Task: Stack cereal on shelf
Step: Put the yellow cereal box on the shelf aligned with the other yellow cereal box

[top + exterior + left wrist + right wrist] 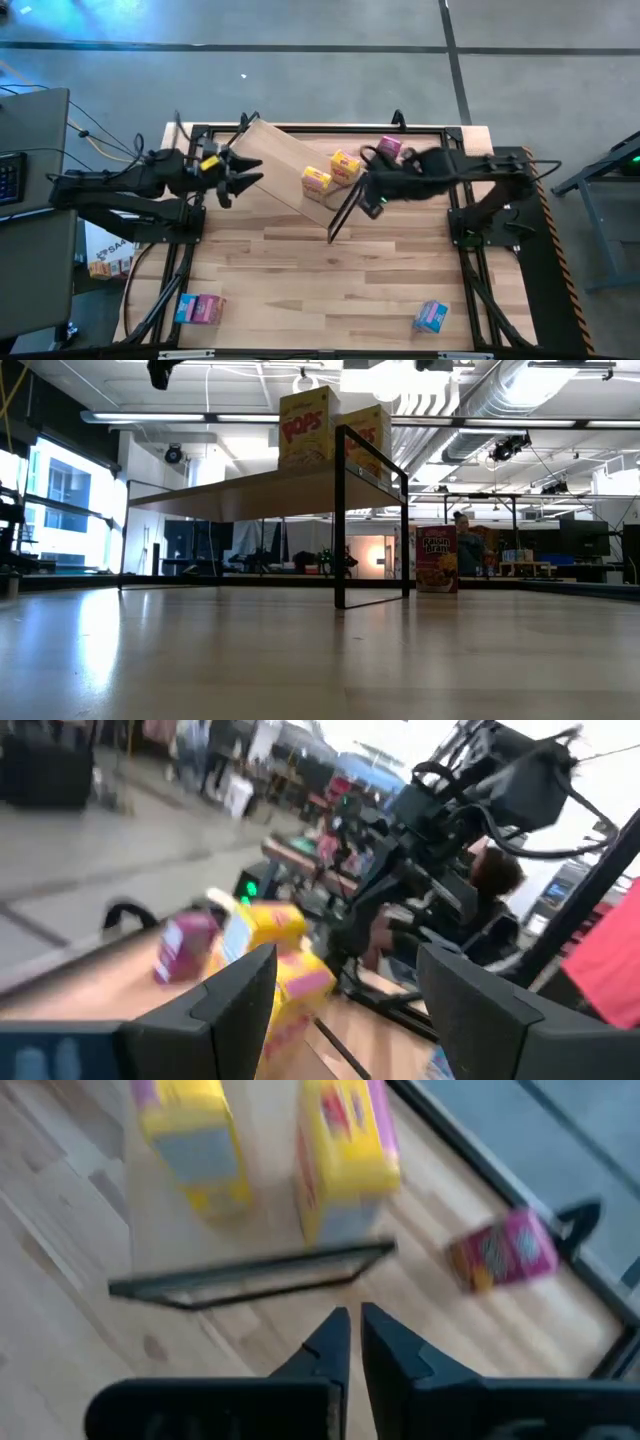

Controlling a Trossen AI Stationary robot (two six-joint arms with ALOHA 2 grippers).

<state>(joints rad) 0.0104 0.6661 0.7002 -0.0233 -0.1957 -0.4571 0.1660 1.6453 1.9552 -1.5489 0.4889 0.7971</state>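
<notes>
High view, left to right: left gripper (243, 172) hangs over the shelf's (275, 160) left end, fingers spread, holding nothing. One blue box (199, 309) lies near the table's (320, 270) front-left corner. Two yellow boxes (331, 172) stand side by side on the shelf's right half. Right gripper (372, 196) sits just off the shelf's right end, fingers clenched, nothing between them. Pink box (389, 149) is on the table behind that end, near the gripper. Second blue box (431, 317) is front-right. I see a second pink box against the front-left blue one.

Judgement: two of the visible six stacked; pink is the likely next pick for the right arm. Tips:
- reopen fingers before descending
- approach clear of the shelf's wire frame (250, 1275)
- grip across the narrow faces
- set it next to the yellow pair, not against them; they look easy to topple
</notes>
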